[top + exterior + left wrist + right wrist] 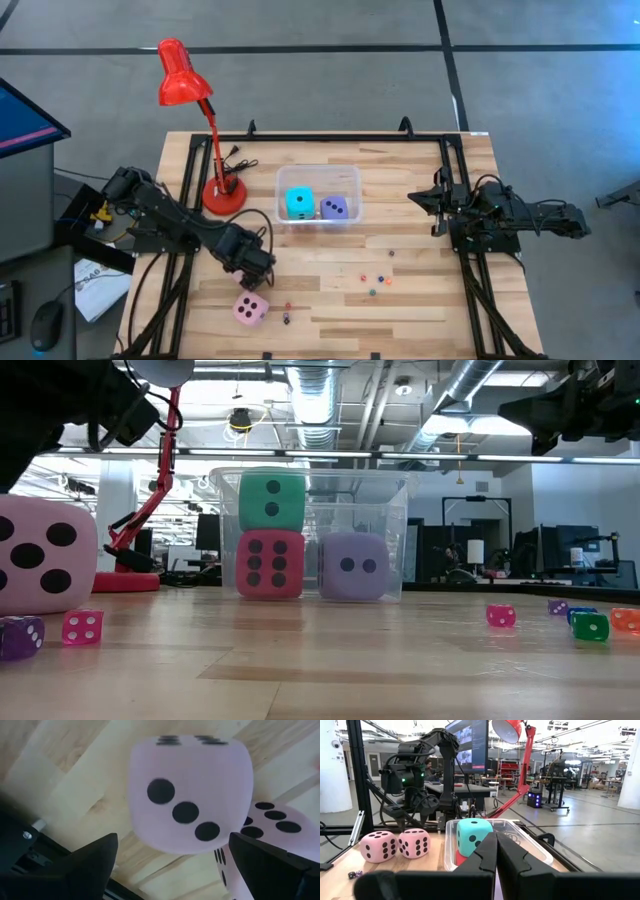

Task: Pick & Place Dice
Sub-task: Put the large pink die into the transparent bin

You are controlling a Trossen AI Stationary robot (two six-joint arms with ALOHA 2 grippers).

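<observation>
Two pink dice lie on the table at the near left. My left gripper (254, 272) points down over one pink die (190, 795), open, with its fingers still above it. That die rests on the table and shows three pips upward. The other pink die (250, 309) lies just nearer the table's front edge. A cyan die (298, 203) sits on a red die (269, 564) in a clear bin (345, 178), beside a lavender die (335, 208). My right gripper (414, 198) waits shut at the table's right, pointing level.
A red desk lamp (183, 75) stands on its round base (224, 196) just left of the bin. Several tiny coloured dice (376, 281) are scattered over the near middle of the table. A dark metal frame (188, 160) runs along the table's edges.
</observation>
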